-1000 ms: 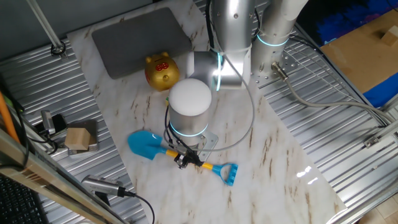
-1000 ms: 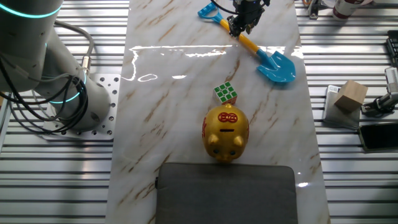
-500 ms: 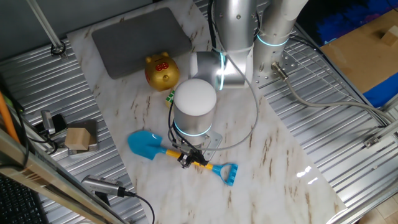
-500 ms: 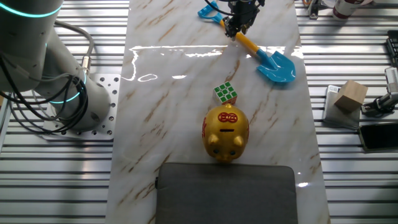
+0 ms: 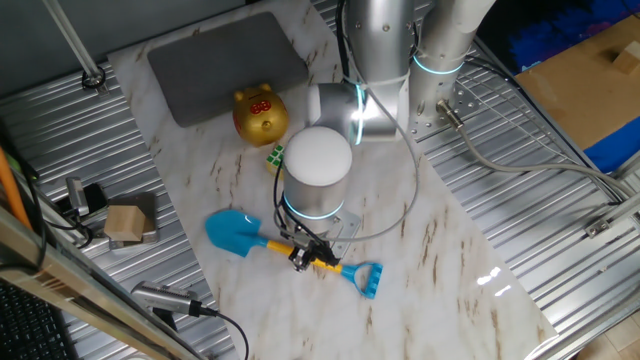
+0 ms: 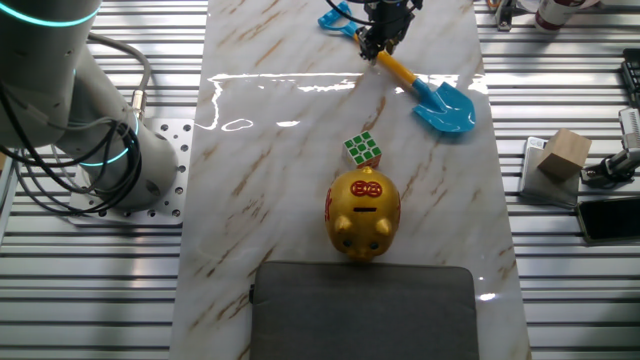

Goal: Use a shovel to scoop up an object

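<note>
Slightly shifted along the marble table (image 5: pixel 450 260) (steel slats around), fingers (image 6: pixel 375 45) pinch the shovel (image 6: pixel 425 90).

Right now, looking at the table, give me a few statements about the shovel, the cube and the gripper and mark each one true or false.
1. The gripper is at the shovel's yellow shaft. True.
2. The puzzle cube sits on the shovel's blade. False: it lies apart on the marble, beside the golden pig bank.
3. The shovel lies flat on the table. True.
4. The wooden block lies on the marble top. False: it sits off to the side on the metal surface.
</note>
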You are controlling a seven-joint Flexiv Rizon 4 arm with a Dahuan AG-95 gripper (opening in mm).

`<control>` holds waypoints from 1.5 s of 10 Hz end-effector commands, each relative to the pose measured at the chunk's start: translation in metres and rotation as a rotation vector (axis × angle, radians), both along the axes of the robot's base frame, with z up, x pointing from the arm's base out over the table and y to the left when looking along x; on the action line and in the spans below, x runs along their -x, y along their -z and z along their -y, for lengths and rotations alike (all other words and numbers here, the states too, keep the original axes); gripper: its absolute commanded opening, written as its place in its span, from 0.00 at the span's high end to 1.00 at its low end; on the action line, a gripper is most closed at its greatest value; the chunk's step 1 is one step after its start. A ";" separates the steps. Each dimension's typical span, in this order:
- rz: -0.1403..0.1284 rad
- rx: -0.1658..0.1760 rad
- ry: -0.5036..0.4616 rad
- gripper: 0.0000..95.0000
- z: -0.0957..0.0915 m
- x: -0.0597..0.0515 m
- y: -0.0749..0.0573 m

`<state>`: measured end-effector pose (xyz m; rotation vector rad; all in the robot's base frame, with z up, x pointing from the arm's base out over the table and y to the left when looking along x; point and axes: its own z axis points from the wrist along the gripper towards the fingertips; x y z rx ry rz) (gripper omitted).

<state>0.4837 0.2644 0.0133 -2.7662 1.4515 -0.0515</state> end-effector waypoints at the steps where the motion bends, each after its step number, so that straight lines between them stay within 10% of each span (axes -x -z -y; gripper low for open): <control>1: 0.004 0.001 -0.002 0.60 -0.001 0.001 0.002; 4: 0.008 0.002 -0.009 0.60 -0.003 0.004 0.004; 5: 0.010 0.003 -0.008 0.80 -0.003 0.005 0.006; 9: 0.014 0.009 -0.004 0.80 -0.003 0.006 0.009; 10: 0.014 0.008 0.007 1.00 -0.003 0.006 0.008; 15: 0.032 0.011 0.246 1.00 -0.006 0.009 -0.029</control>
